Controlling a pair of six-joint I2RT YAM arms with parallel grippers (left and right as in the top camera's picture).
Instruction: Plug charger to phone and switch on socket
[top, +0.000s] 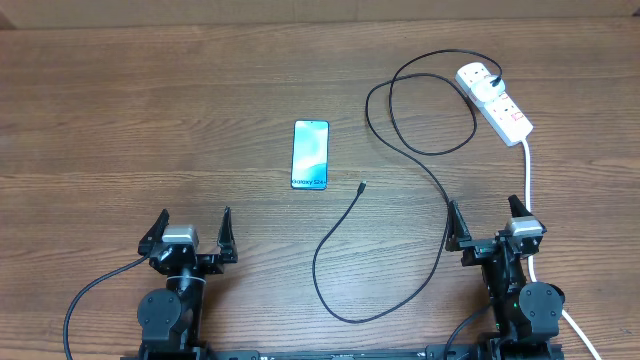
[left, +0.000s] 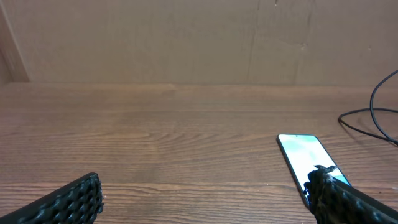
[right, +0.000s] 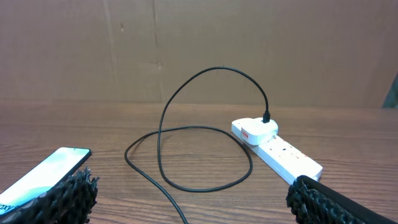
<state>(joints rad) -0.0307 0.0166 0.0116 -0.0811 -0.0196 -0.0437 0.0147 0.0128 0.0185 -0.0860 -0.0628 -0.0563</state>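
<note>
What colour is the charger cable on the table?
Black cable, with a white plug at the power strip; clearest overhead.

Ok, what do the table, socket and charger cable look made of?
Table: matte wood or wood-look laminate, grain lines visible. Socket: smooth white plastic, slight sheen, moulded. Charger: thin black cable bending in loose loops, probably rubber or plastic sheath.
</note>
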